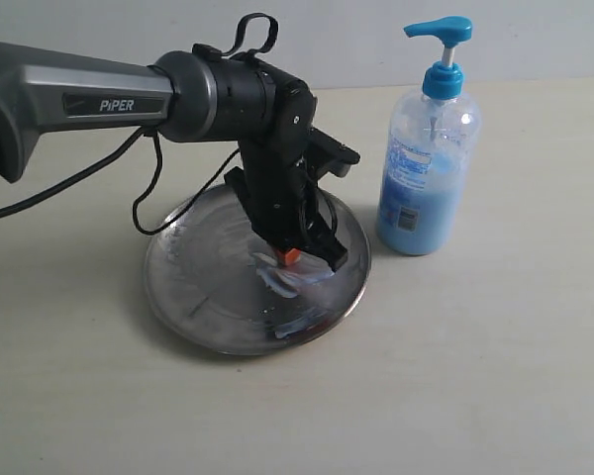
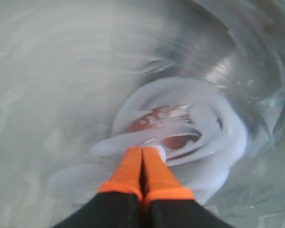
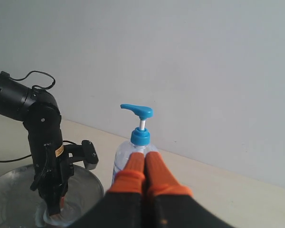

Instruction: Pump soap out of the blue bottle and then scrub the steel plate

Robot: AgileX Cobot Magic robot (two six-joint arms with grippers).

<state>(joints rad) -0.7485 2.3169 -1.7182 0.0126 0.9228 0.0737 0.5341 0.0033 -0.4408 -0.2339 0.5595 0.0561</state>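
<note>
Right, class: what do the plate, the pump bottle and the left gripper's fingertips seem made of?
Plate: metal, likely steel; shiny, streaked, mirror-like reflections. Bottle: clear plastic, the liquid shows through; pump head opaque glossy blue plastic. Fingertips: probably matte orange rubber or soft plastic; cannot tell which.

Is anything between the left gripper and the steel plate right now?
Only soap. The shut left gripper has its tips in the soap smeared on the plate; the bottle stands off beside the plate.

Soap (image 2: 218, 128) on the steel plate (image 1: 193, 287); blue bottle (image 1: 426, 178) just right of it, seemingly apart.
</note>
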